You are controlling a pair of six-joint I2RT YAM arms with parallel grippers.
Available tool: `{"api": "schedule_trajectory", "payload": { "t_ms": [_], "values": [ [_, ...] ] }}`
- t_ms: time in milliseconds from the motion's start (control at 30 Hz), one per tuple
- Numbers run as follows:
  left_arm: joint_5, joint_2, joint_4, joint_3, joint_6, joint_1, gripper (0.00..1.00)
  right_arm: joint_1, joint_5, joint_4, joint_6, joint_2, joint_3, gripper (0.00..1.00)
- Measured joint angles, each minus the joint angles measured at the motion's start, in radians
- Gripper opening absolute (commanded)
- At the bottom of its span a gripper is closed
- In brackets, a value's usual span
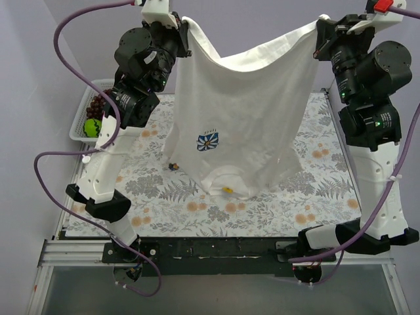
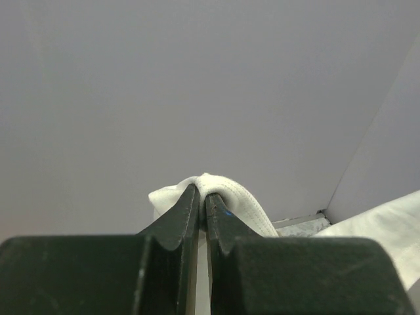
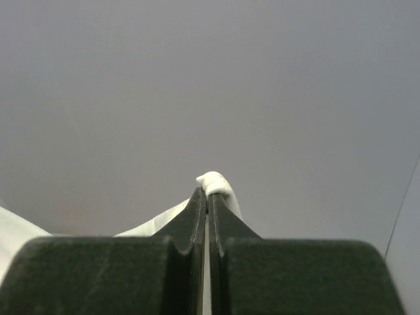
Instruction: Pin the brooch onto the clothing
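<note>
The white T-shirt hangs in the air between my two grippers, its lower end resting on the table. Its blue-and-white flower print faces the camera, and a small yellowish-dark label sits at the low end. My left gripper is shut on one upper corner of the shirt. My right gripper is shut on the other upper corner. The brooch, a tiny dark button with an orange spot, lies on the table at the shirt's lower left edge.
A floral cloth covers the table. A white basket at the far left holds dark grapes and a green ball, close behind the left arm. A grey wall stands behind.
</note>
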State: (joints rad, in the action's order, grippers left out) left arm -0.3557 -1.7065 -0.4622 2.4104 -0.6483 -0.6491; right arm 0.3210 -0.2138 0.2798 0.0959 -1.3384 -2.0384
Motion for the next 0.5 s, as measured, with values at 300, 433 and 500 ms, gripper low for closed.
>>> {"api": "schedule_trajectory", "payload": {
  "t_ms": [300, 433, 500],
  "values": [
    [-0.015, 0.069, 0.073, 0.001, 0.034, 0.000, 0.00, 0.000, -0.031, -0.019, -0.012, 0.077, -0.046, 0.01],
    [-0.023, 0.156, 0.103, -0.064, 0.039, 0.000, 0.00, 0.000, -0.031, -0.045, -0.005, 0.150, -0.005, 0.01],
    [-0.023, 0.203, 0.104, -0.109, 0.035, 0.000, 0.00, 0.000, -0.031, -0.054, 0.003, 0.195, 0.043, 0.01]
  ]
}}
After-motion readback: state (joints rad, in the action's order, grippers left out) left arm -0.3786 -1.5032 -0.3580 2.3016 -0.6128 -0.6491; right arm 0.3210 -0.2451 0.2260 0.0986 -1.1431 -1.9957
